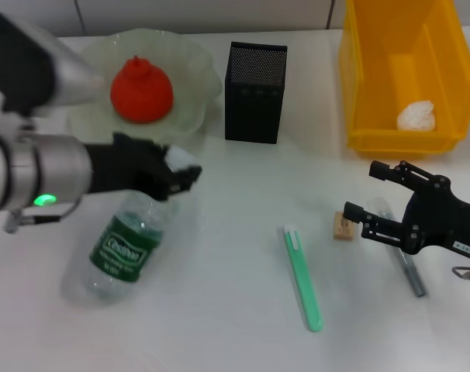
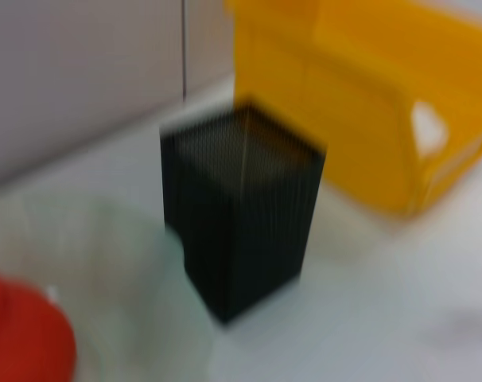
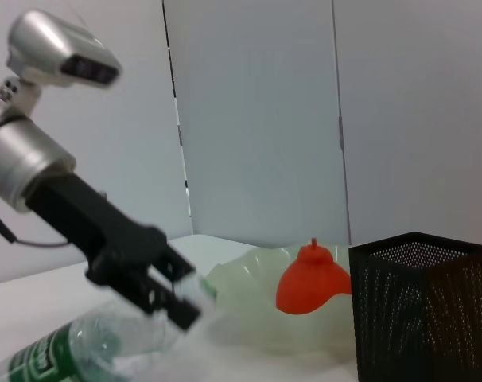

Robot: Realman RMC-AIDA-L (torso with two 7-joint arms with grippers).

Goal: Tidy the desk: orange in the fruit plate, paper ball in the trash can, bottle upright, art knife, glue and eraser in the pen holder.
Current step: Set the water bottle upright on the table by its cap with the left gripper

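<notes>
A clear bottle [image 1: 126,248] with a green label lies tilted on the table at the left. My left gripper [image 1: 177,172] is shut on its white-capped neck; the right wrist view shows that grip [image 3: 173,296] and the bottle [image 3: 74,354]. The orange [image 1: 142,89] sits in the pale green fruit plate [image 1: 196,70]. The paper ball [image 1: 416,116] lies in the yellow bin [image 1: 359,85]. A green art knife [image 1: 302,277], a small eraser [image 1: 343,225] and a grey glue stick [image 1: 411,273] lie on the table. My right gripper [image 1: 363,192] is open above the glue, beside the eraser.
The black mesh pen holder [image 1: 256,91] stands at the back centre, between the plate and the bin. It also shows in the left wrist view [image 2: 241,239], with the yellow bin [image 2: 360,111] behind it and the orange [image 2: 22,338] at the edge.
</notes>
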